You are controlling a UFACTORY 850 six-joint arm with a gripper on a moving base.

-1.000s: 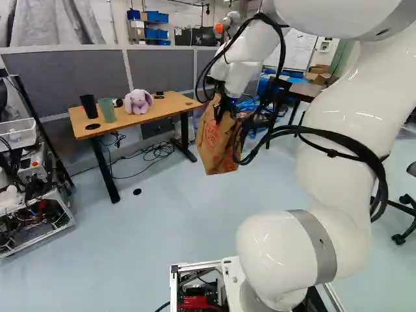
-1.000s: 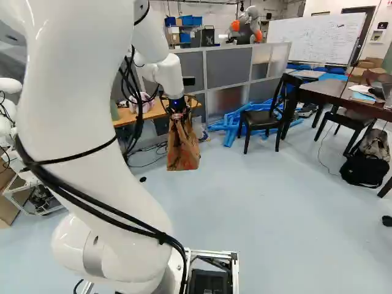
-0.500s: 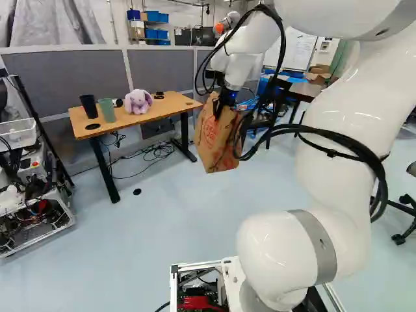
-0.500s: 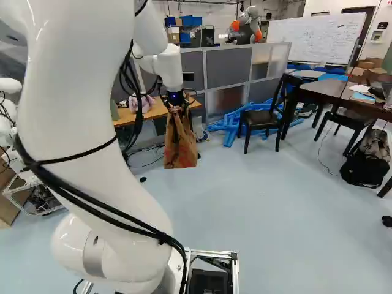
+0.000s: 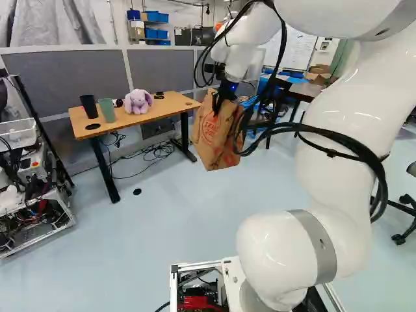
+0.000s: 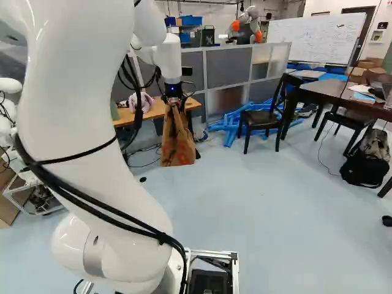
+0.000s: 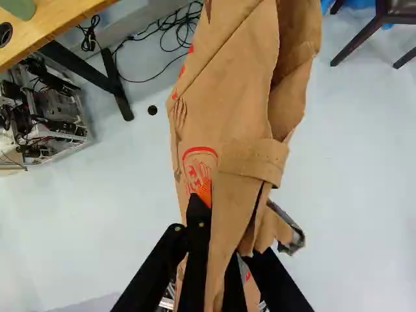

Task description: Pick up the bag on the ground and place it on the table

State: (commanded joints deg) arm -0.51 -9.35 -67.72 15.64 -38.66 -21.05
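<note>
In the left base view my gripper (image 5: 225,96) hangs just right of the wooden table (image 5: 148,114), shut on the top of the brown paper bag (image 5: 211,138). The bag (image 6: 177,146) dangles above the floor, its top bunched and its lower part tilted a little. Seen from the wrist, the gripper (image 7: 220,227) has its fingers on both sides of the folded paper (image 7: 227,97), with an orange pad partly showing. Paper hides most of the other finger. A black cup (image 5: 89,106), a green cup (image 5: 106,109) and a purple plush rabbit (image 5: 138,101) stand on the table.
Grey partitions (image 5: 71,75) stand behind the table, and cables (image 5: 156,153) lie beneath it. Right of the bag are blue frames (image 6: 229,122), a dark chair (image 6: 263,116) and a dark table (image 6: 331,90). Another robot (image 6: 248,24) stands behind the partitions. Equipment on a cart (image 5: 32,195) is at the left.
My gripper has risen slightly with the bag held in it, and the bag has shifted a little left in the right base view. The base has not moved.
</note>
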